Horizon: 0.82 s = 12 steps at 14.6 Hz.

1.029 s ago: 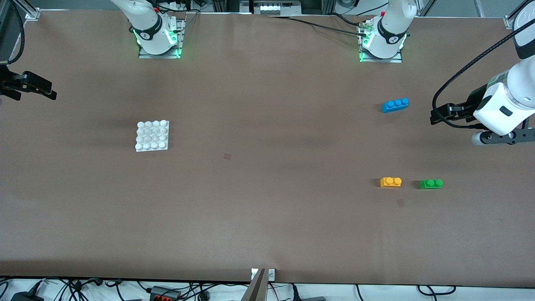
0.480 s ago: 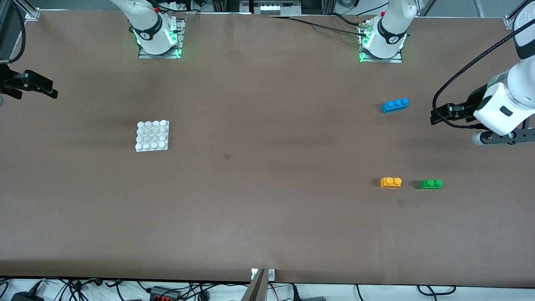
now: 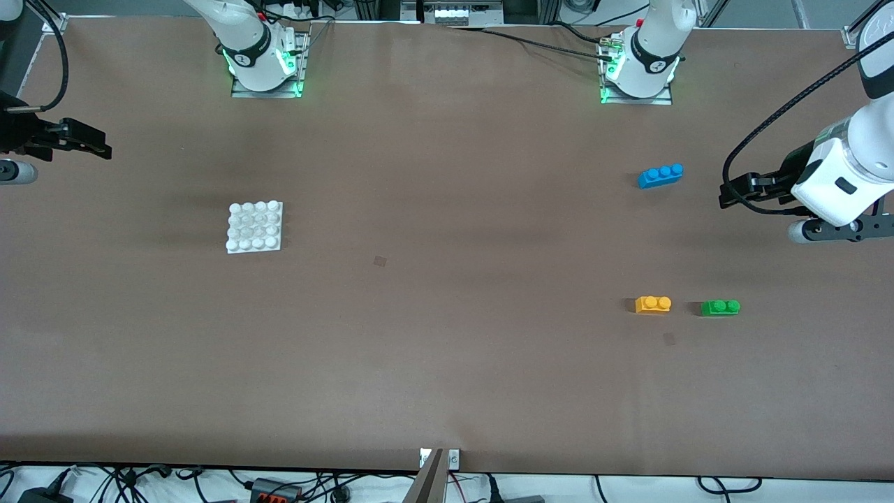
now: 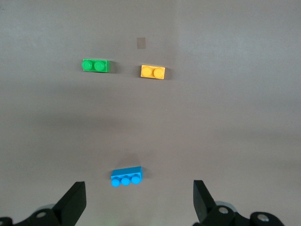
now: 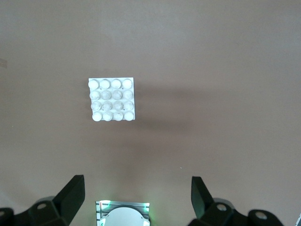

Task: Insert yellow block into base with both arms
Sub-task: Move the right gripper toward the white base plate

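Front view: yellow block [image 3: 653, 304] beside green brick [image 3: 720, 307], unobstructed.

Both arms are up in the air, empty. Left gripper [image 3: 726, 192] hangs near the tabletop's left-arm edge, fingers [image 4: 75, 202] spread wide; right gripper [image 3: 105, 148] hangs over the right-arm edge, fingers [image 5: 73, 193] wide too.
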Each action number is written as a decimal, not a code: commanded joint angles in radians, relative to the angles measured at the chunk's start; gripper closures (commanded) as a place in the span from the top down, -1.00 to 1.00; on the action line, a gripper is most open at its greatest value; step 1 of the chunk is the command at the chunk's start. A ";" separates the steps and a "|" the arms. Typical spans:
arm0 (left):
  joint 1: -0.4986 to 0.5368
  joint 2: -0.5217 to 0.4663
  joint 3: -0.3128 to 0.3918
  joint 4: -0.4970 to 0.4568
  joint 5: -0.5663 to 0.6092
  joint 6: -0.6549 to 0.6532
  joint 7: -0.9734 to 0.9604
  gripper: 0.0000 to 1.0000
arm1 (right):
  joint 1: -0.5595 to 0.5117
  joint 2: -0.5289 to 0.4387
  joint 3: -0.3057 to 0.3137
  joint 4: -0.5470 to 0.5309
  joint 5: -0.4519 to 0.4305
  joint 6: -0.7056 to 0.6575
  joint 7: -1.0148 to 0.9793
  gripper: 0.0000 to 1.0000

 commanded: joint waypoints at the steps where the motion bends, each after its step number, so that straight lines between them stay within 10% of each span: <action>1: -0.002 0.010 0.007 0.028 -0.021 -0.022 0.018 1.00 | 0.002 0.008 -0.001 0.017 -0.004 -0.017 0.005 1.00; 8: -0.002 0.010 0.007 0.027 -0.021 -0.022 0.020 1.00 | 0.001 0.250 0.000 0.014 0.075 0.017 -0.003 1.00; 12: -0.010 0.008 -0.005 0.027 -0.021 -0.028 0.015 1.00 | 0.007 0.289 0.000 -0.172 0.165 0.227 -0.003 1.00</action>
